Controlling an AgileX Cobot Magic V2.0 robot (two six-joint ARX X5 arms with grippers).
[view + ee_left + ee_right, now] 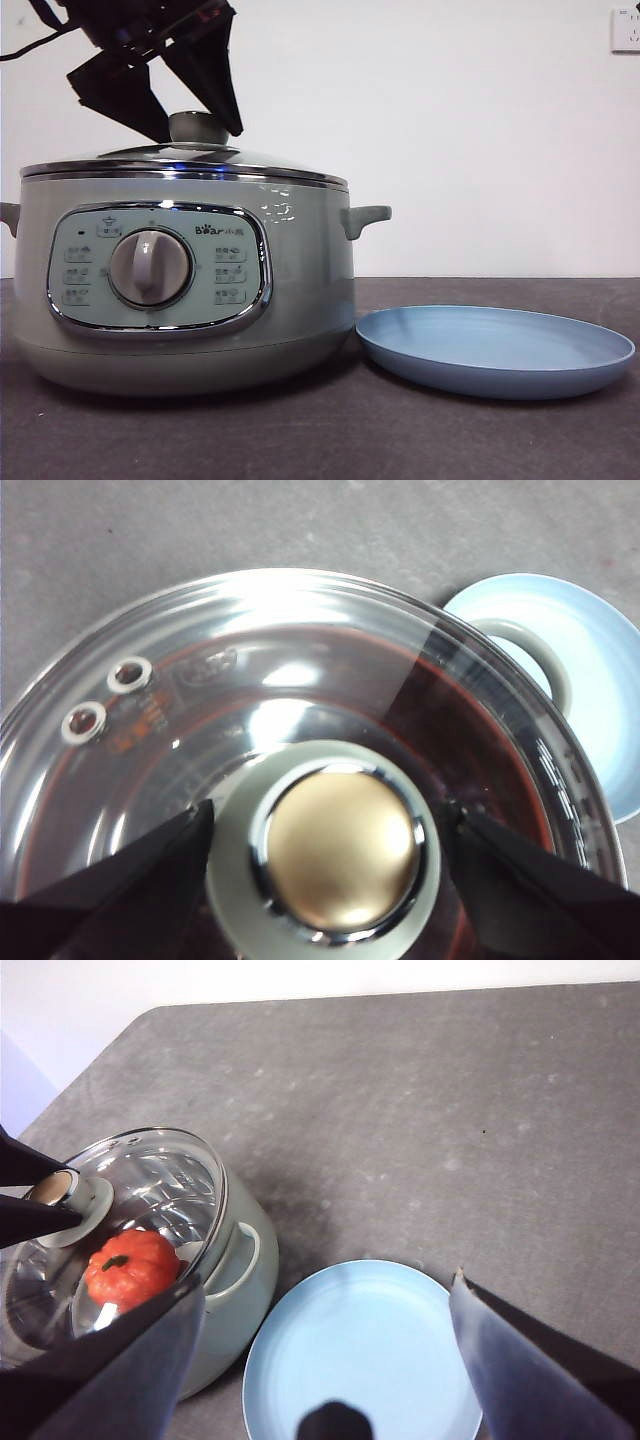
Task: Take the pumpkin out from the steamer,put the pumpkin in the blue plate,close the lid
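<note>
In the front view, the steamer [185, 285] is seen on the table [320, 440] with the lid [185, 160] seated on it; the blue plate [495, 350] lies at its 3 o'clock, just beside it. The left gripper [190, 105] is set around the knob [198, 128]. In the left wrist view, the jaws are spread wide either side of the knob (contact cannot be told). In the right wrist view, the pumpkin [132, 1267] is seen through the glass inside the steamer, and the right gripper [325, 1345] is held wide open above the plate.
</note>
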